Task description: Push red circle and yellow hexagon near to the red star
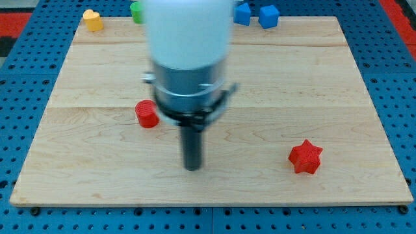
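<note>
Pincer: none shows, nothing gripped; my tip [192,168] rests on bare worktop [78,182].
Red star [305,157]: view's right, apart.
Red circle [147,114]: up-left of tip, which likely must circle behind.
Yellow block [93,19]: top-left edge, shape unclear.

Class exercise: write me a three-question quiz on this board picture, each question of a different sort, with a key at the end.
1. True or false: my tip touches the red circle.
2. Which block lies nearest the view's bottom right? A) red star B) yellow block C) green block
3. Fill in: the two blue blocks sit at the board's ___ edge.

Key: 1. false, the tip stands apart, to the circle's lower right. 2. A. 3. top.
</note>
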